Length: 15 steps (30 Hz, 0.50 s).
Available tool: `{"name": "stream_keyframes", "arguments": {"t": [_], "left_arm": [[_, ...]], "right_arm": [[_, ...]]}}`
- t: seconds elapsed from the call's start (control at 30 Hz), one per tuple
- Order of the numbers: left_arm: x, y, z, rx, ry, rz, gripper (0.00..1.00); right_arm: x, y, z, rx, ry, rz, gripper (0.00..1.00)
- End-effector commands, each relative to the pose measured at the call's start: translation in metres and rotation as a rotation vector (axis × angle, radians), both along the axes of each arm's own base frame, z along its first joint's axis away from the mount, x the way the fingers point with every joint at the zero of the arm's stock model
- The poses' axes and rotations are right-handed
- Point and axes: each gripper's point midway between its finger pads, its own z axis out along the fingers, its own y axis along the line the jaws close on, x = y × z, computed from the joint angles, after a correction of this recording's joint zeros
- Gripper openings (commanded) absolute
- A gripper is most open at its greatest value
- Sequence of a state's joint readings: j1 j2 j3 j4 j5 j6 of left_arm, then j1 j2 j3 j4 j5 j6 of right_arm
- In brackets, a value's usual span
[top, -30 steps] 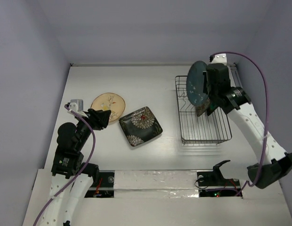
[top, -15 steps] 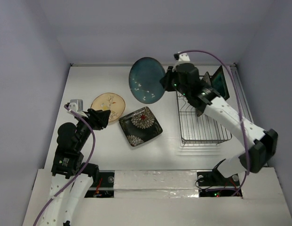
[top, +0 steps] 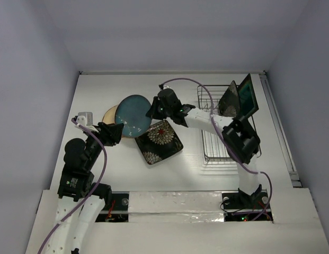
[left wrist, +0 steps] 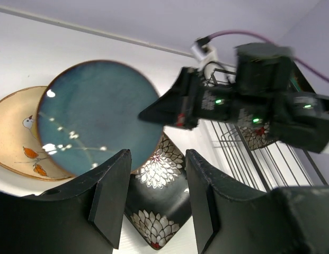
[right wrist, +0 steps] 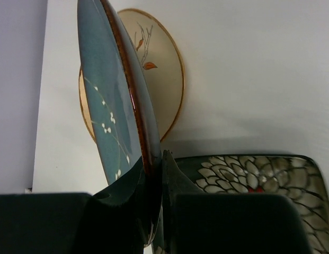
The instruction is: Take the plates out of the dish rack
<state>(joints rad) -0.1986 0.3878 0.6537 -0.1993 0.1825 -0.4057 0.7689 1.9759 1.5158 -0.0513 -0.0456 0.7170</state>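
Clenching the brown-edged rim of a round, glossy teal ceramic plate (top: 131, 115) sprigged with small white blossoms, the right gripper (top: 152, 111) holds the dish tilted on edge at the far left of the white desk (top: 127, 174). The right wrist view shows both fingers pinched on the rim, one on each face. The plate hangs over a round tan plate (top: 107, 114) painted with a thin branch and orange leaves, covering most of it from above; whether the two rims touch cannot be told. Just beside them, toward the right, a dark square plate (top: 159, 142) with white chrysanthemum blooms and a red centre lies flat on the desk, under the right gripper's wrist.

The left gripper (top: 116, 131) sits released, its black fingers spread, pointed at the teal and tan plates from the near side and apart from both.

On the right of the desk stands the rectangular dish rack (top: 222, 153) of thin grey wire. Two plates stand upright at its far end: a square teal dark-rimmed plate (top: 248, 97) and, just beside it, a second dark square flowered plate (top: 229, 100).
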Motion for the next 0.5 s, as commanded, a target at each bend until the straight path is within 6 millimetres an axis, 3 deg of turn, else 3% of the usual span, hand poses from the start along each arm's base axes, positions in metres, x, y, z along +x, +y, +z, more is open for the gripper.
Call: {"name": "stream_keyframes", "arguments": {"t": [0.0,0.07,0.27,0.47], "left_arm": [[-0.001,0.001,0.021,-0.017,-0.067,0.004,0.42],[-0.001,0.001,0.022,-0.018,-0.07,0.002,0.42],[-0.001,0.001,0.021,-0.017,-0.067,0.001,0.42],[-0.001,0.0,0.021,-0.017,-0.066,-0.002,0.42]], "right_arm": [[0.016,0.051,0.133,0.398,-0.185,0.017,0.0],[0.023,0.058,0.111,0.392,-0.139,0.002,0.0],[0.033,0.073,0.08,0.39,-0.063,-0.036,0.0],[0.037,0.084,0.032,0.338,0.025,-0.067,0.0]]}}
